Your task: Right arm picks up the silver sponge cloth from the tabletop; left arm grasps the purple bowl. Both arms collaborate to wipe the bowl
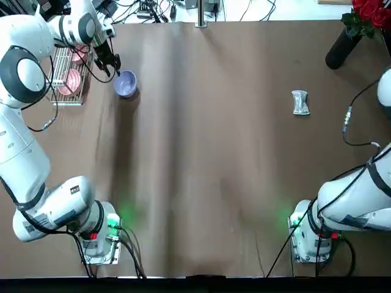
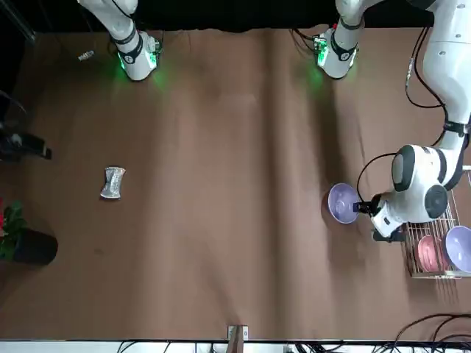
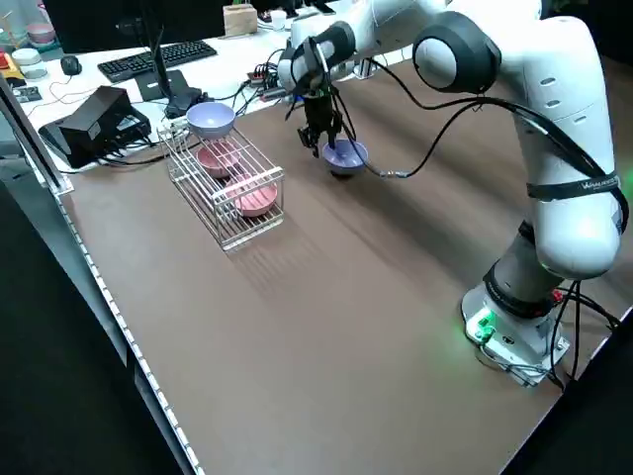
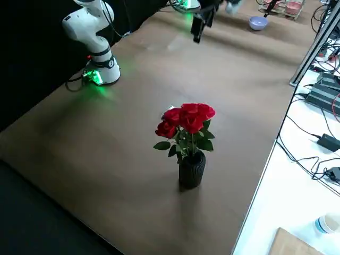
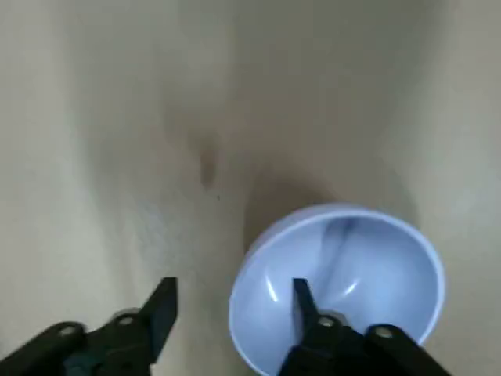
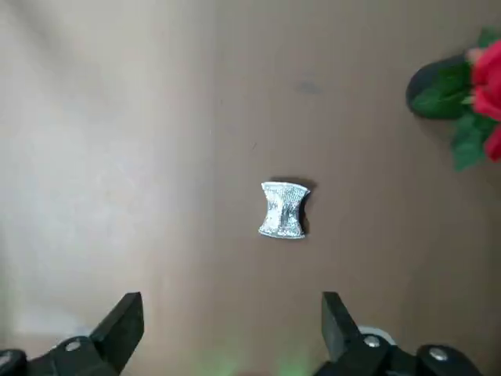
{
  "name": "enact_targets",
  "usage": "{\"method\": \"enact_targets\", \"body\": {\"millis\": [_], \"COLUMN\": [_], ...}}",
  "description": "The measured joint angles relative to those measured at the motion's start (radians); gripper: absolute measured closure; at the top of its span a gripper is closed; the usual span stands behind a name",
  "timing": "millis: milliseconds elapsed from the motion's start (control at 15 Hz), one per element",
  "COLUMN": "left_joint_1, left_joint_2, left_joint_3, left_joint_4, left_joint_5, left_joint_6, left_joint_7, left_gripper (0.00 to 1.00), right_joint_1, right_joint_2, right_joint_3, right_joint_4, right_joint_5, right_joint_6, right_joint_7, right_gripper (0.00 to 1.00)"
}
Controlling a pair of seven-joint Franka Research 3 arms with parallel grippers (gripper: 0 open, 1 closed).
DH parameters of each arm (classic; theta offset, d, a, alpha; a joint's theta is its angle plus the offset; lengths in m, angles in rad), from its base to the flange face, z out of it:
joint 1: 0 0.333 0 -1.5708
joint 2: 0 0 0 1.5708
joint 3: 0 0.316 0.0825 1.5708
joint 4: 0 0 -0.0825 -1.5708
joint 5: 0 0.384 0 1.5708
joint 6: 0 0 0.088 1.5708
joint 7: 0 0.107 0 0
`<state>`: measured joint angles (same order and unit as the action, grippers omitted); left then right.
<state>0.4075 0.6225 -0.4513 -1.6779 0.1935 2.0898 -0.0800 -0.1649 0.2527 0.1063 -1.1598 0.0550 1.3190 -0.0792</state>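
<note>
The purple bowl stands upright on the tabletop at the far left, beside a wire rack. My left gripper is at the bowl and open. In the left wrist view the left gripper straddles the rim of the bowl, one finger inside and the other outside. The silver sponge cloth lies flat at the far right. My right gripper hovers open well above the cloth and holds nothing.
A wire rack with pink dishes stands just left of the bowl; the front view shows another purple bowl in it. A dark vase with red roses stands at the far right corner. A cable hangs by the right arm.
</note>
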Motion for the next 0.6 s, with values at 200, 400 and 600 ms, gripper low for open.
{"method": "enact_targets", "body": {"millis": [200, 400, 600], "left_joint_1": [0.0, 0.0, -0.001], "left_joint_2": [-0.057, -0.15, -0.235], "left_joint_3": [-0.002, -0.013, -0.052], "left_joint_4": [0.038, 0.087, 0.149], "left_joint_5": [0.0, 0.0, 0.0], "left_joint_6": [-0.019, -0.115, -0.215], "left_joint_7": [0.0, 0.0, -0.001], "left_gripper": [0.04, 0.0, 0.0], "right_joint_1": [0.029, 0.209, 0.243], "right_joint_2": [-0.067, -0.114, -0.139], "right_joint_3": [-0.013, -0.17, -0.22], "right_joint_4": [-0.008, -0.064, -0.138], "right_joint_5": [0.0, 0.0, 0.0], "right_joint_6": [-0.01, 0.009, 0.056], "right_joint_7": [0.069, 0.127, 0.134], "right_gripper": [0.0, 0.0, 0.0]}}
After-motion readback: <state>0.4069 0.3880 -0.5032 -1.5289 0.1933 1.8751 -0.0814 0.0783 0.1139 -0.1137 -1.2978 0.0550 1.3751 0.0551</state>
